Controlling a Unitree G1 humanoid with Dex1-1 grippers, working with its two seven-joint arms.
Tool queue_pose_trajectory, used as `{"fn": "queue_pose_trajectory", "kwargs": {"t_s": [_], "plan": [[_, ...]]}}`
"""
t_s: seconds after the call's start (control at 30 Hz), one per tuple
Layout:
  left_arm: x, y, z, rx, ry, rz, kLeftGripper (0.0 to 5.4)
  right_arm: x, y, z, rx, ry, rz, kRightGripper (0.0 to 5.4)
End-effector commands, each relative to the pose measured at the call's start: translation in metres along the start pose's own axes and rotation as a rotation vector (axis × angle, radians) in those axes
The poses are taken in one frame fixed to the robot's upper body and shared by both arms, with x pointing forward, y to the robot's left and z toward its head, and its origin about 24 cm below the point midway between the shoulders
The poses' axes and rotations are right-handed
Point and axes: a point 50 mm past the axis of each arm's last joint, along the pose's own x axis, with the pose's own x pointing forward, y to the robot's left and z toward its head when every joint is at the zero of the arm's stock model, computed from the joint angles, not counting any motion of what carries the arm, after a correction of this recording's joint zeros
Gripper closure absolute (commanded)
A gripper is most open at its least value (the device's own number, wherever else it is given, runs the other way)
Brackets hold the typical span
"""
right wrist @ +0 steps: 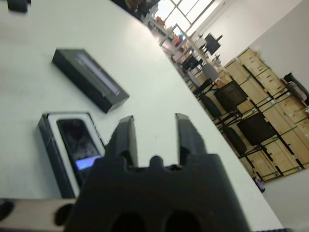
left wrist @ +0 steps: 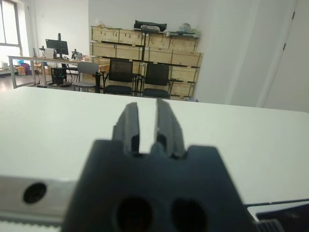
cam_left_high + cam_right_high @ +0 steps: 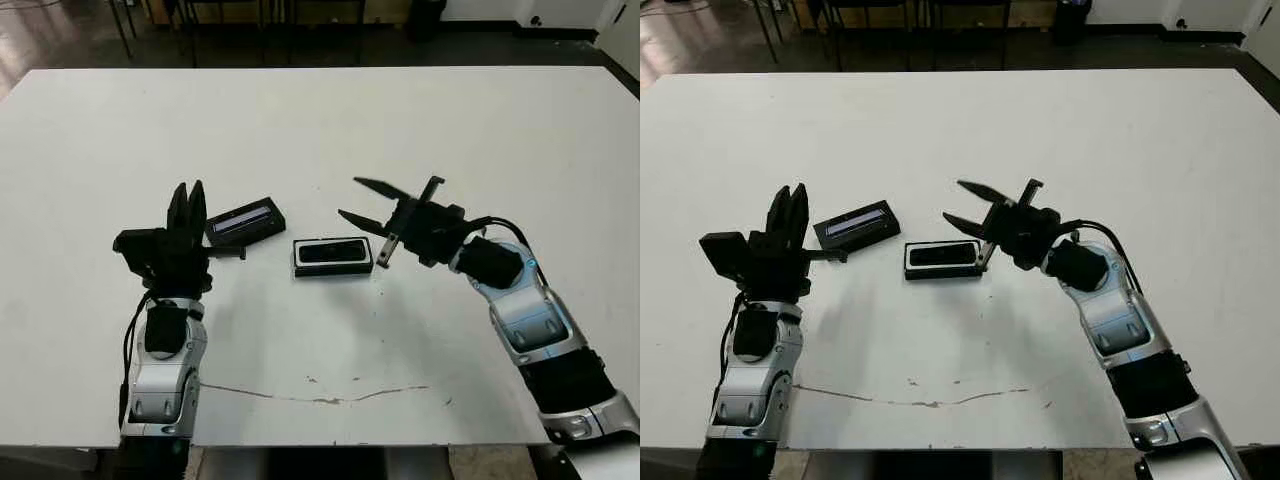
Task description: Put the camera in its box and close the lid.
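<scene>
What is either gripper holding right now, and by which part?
Nothing is held. The right gripper is open beside the box, where the camera already lies. The left gripper is empty near the lid.

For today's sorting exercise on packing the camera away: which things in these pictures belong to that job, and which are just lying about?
Belongs to the job:
- camera, already lying in the box
- box, open
- lid, on the table beside the box
- left gripper
- right gripper, empty

Just lying about:
- chairs and wooden crates beyond the table
</scene>
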Motion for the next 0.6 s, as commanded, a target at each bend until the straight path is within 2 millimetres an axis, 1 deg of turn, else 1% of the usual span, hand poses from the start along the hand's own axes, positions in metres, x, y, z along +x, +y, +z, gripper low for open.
{"fn": "queue_pose_trajectory", "kwargs": {"t_s": [0.03, 0.23, 0.43, 0.6], "plan": [[-0.004, 0.002, -0.004, 0.009, 0.040, 0.004, 5.40, -0.004, 0.014, -0.019, 0.000, 0.080, 0.076, 5.38], [-0.005, 0.002, -0.004, 0.009, 0.046, 0.009, 5.40, -0.008, 0.026, -0.032, -0.015, 0.146, 0.146, 5.38], [-0.006, 0.003, -0.005, 0.015, 0.037, 0.006, 5.40, -0.013, 0.033, -0.042, -0.047, 0.207, 0.202, 5.38], [-0.005, 0.004, -0.005, 0.011, 0.044, 0.014, 5.40, -0.024, 0.027, -0.044, -0.106, 0.233, 0.225, 5.38]]}}
